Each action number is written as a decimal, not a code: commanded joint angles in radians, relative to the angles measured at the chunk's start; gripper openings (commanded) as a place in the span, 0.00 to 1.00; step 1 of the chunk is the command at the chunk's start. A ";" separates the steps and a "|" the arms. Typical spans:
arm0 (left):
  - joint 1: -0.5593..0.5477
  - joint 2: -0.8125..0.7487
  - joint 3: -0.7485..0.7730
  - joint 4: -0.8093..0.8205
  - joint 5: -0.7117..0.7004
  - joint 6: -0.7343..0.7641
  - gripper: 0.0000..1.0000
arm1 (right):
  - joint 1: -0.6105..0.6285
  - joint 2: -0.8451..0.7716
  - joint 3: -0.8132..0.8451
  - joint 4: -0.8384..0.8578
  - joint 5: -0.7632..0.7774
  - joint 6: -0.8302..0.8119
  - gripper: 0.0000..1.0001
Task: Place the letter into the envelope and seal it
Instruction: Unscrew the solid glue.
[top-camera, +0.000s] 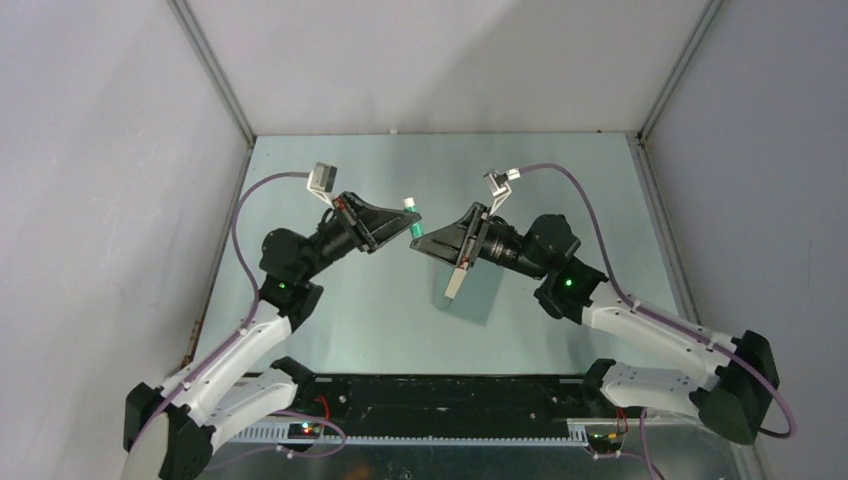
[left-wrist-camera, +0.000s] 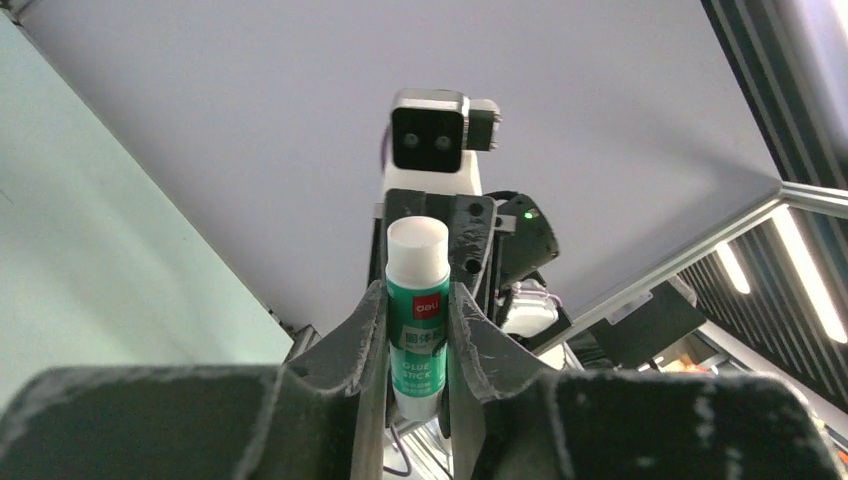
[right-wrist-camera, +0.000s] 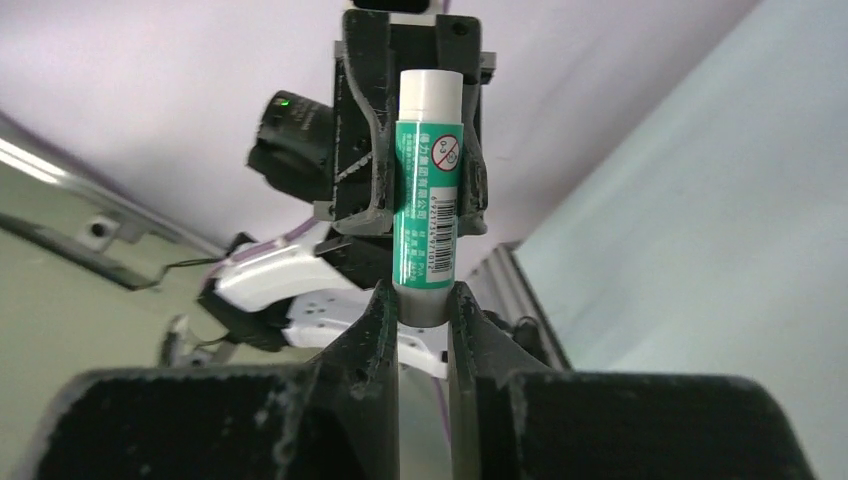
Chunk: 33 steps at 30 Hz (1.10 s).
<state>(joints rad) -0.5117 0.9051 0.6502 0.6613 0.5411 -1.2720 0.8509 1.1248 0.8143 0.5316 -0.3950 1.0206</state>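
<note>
Apparently sealing is only being prepared; left gripper (left-wrist-camera: 417, 300) and right gripper (right-wrist-camera: 422, 300) both clamp the glue stick (right-wrist-camera: 430, 200) aloft; the envelope (top-camera: 480, 296) lies below on the table (top-camera: 330, 330), the letter (top-camera: 456, 282) seemingly a tan strip at its edge; gluing remains.

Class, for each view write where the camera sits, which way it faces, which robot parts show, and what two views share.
Top external: above and behind the bases, looking down on the table; left arm and right arm show nearly whole, left gripper and right gripper meeting at the glue stick.
Left wrist: on that wrist, facing the right arm; own fingers clamp the stick.
Right wrist: on that wrist, facing the left arm; own fingers clamp the stick.
Shared: both wrist views show the same glue stick.
</note>
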 joint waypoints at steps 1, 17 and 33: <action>0.007 -0.008 0.008 -0.067 -0.010 0.061 0.00 | 0.062 -0.041 0.162 -0.368 0.217 -0.265 0.00; 0.007 -0.040 0.072 -0.287 -0.037 0.206 0.00 | 0.254 0.055 0.444 -0.754 0.710 -0.439 0.00; 0.010 -0.022 0.098 -0.165 0.120 0.215 0.00 | -0.050 -0.173 -0.038 -0.054 -0.038 -0.103 0.64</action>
<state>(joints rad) -0.5053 0.8803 0.6880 0.3874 0.5377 -1.0889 0.8867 1.0103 0.9146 0.0711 -0.0742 0.7437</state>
